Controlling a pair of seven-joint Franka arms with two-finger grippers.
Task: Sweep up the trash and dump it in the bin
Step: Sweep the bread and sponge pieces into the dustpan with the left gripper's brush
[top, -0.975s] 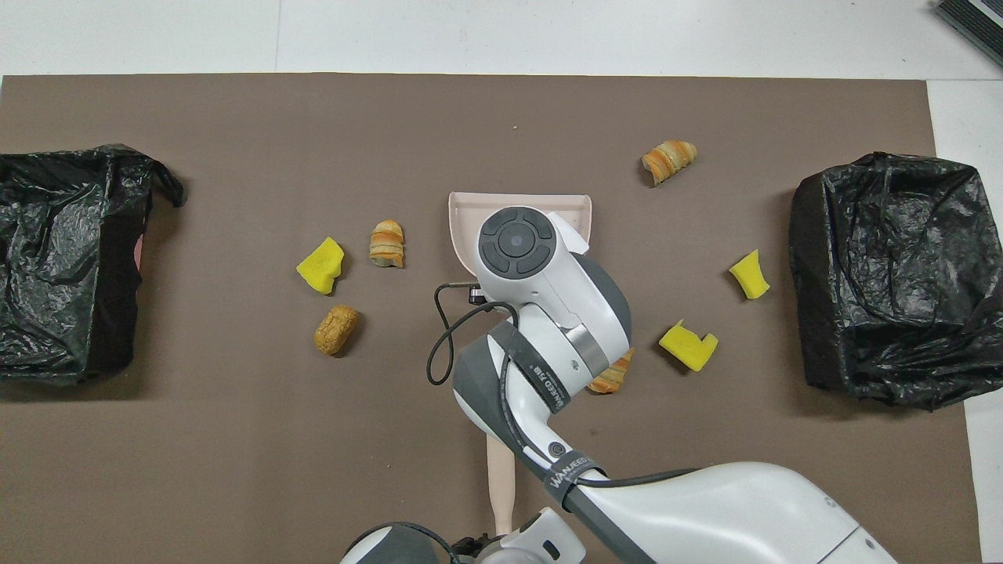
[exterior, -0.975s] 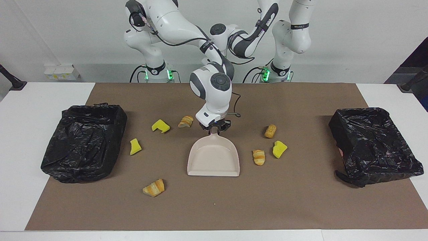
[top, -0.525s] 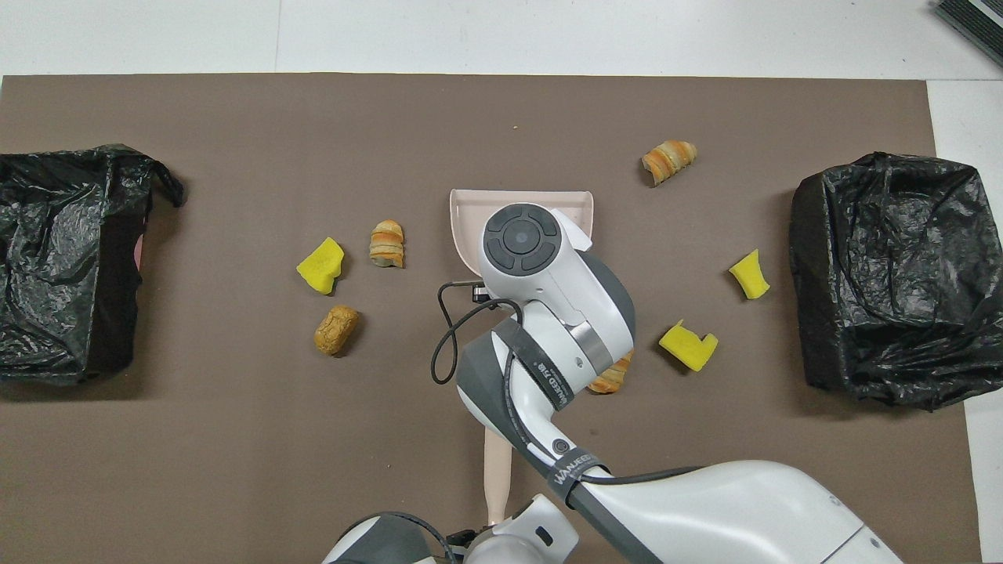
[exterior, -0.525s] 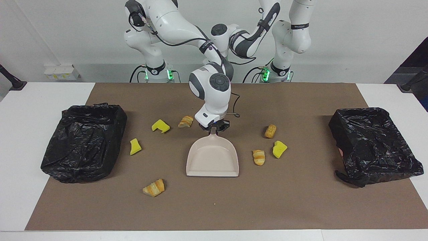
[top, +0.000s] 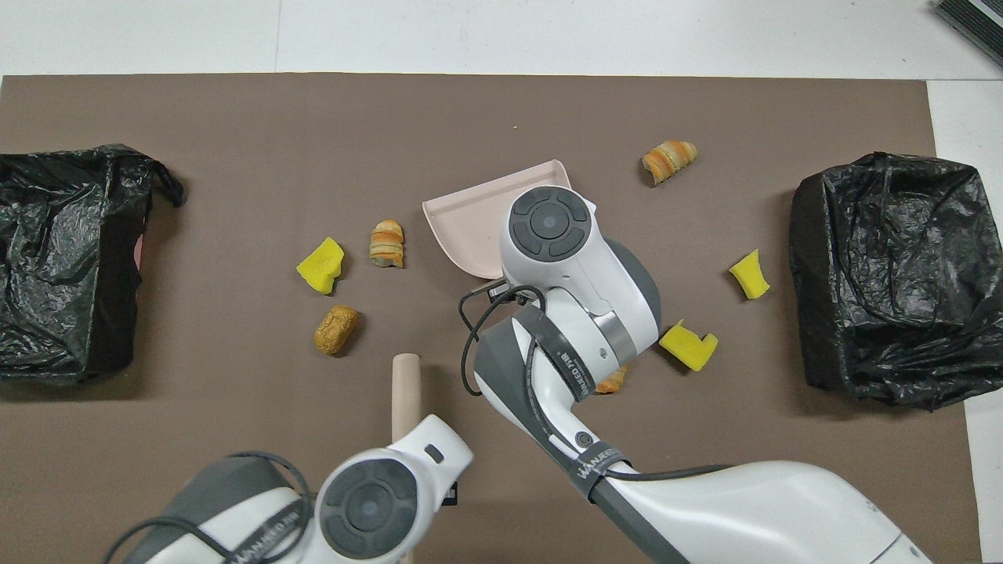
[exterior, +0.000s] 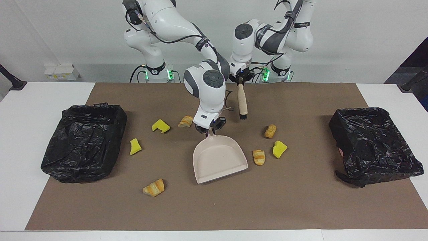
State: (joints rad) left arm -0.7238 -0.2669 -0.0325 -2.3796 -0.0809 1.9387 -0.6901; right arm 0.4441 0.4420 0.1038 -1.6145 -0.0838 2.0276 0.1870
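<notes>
Since the earlier frames the beige dustpan (exterior: 220,160) had swung on the brown mat (exterior: 301,204), its open lip turned toward the left arm's end of the tabletop (exterior: 20,160), and the left arm had carried a brush (exterior: 242,102) into sight. Two bins lined with black bags sat on the mat, one at the right arm's end (exterior: 85,142) and one at the left arm's end (exterior: 374,144).

Pinching the dustpan's handle between its fingers, the right end effector (exterior: 209,130) held the pan with its lip on the mat. The left end effector (exterior: 239,79) hung over the mat's edge nearest the robots, clamped on the brush handle, bristles pointing down above the mat.

Seven bits of trash lay loose on the mat, none in the pan. Toward the left arm's end: a brown bread piece (exterior: 270,131), a yellow sponge chunk (exterior: 279,149) and a striped croissant piece (exterior: 258,157) just beside the pan's lip. Toward the right arm's end: a croissant piece (exterior: 186,121) near the pan's handle, two sponge chunks (exterior: 160,126) (exterior: 135,146), and another croissant piece (exterior: 154,187) farthest from the robots.
</notes>
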